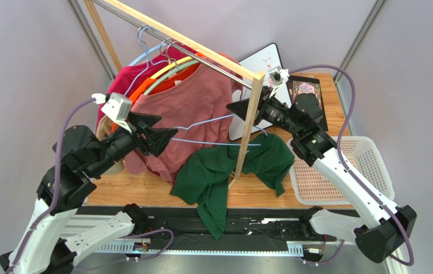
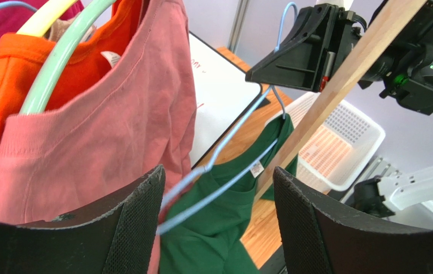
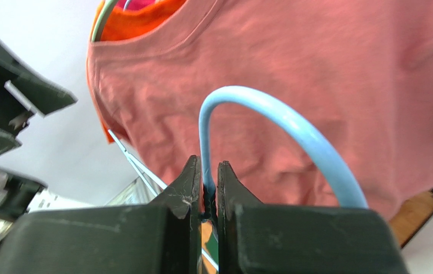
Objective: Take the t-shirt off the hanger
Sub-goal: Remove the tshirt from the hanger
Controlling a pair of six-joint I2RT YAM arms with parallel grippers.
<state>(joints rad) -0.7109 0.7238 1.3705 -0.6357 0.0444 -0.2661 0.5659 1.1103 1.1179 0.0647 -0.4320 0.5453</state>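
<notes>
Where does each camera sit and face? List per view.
Top external: high behind bases, looking down on wooden rack, dark green t-shirt, left arm, right arm.
Left wrist: on left arm, faces right gripper across pale blue wire hanger; own fingers open.
Right wrist: on right arm, faces salmon pink t-shirt; own fingers pinch hanger.
Wrist views share hanger.

It was a robotics lab cell: grey panel walls point(image 1: 24, 51) on aluminium posts point(image 1: 90, 37) enclosed a wooden table point(image 1: 127, 191), mounting rail point(image 1: 259, 225) at six o'clock.

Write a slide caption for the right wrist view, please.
Right gripper shut on the light-blue hanger, pink t-shirt behind.
</notes>
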